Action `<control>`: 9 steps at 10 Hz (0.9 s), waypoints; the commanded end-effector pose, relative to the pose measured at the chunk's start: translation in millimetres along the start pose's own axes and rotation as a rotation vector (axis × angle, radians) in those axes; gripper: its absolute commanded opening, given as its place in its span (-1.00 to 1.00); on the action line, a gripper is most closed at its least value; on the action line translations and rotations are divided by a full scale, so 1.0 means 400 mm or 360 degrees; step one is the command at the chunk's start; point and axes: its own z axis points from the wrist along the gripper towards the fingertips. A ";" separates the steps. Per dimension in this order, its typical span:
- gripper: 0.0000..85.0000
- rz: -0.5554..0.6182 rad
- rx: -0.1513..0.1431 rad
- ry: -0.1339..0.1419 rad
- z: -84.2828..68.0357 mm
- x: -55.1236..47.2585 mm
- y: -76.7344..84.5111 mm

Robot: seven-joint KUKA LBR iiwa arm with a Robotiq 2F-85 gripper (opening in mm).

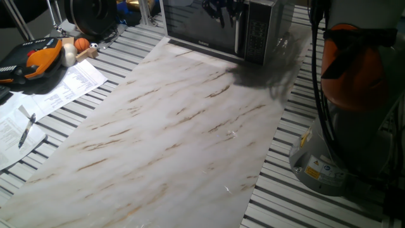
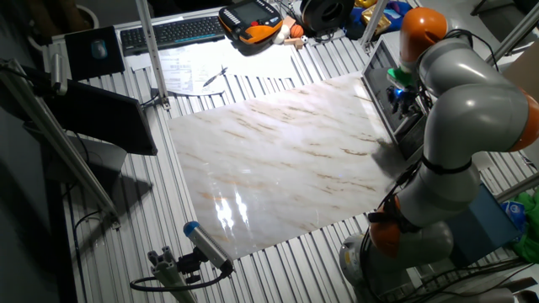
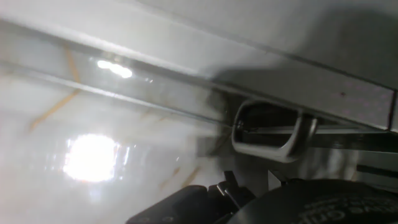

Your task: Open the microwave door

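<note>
One fixed view: the microwave (image 1: 221, 25) sits at the far edge of the tabletop (image 1: 177, 133), near its right corner, front facing the marble sheet. The arm (image 2: 472, 126) reaches in from the right, hand up against the front. The microwave door (image 1: 202, 22) looks shut to me, flush with the keypad strip (image 1: 254, 35). The vertical bar handle (image 1: 239, 31) runs between glass and keypad; hand view shows its upper end (image 3: 267, 130) close in.

Fingers (image 1: 221, 9): dark shape in front of the glass, part open, can't tell whether they have hold of anything. Hand view shows the hand's own body at bottom.

My read: reaching for the handle. I'd hook behind the bar, confirm the hold, then pull along an arc about the hinge, presumably on the left. A straight pull would likely drag the whole box across the tabletop.
</note>
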 end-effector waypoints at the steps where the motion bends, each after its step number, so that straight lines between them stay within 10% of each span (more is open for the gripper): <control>1: -0.20 0.0631 0.0071 0.0103 0.001 -0.002 -0.001; 5: -0.20 0.0647 0.0091 0.0066 0.010 -0.015 -0.024; 6: 0.20 0.0648 0.0103 0.0062 0.009 -0.014 -0.029; 9: 0.20 0.0663 0.0103 -0.0001 0.008 -0.019 -0.034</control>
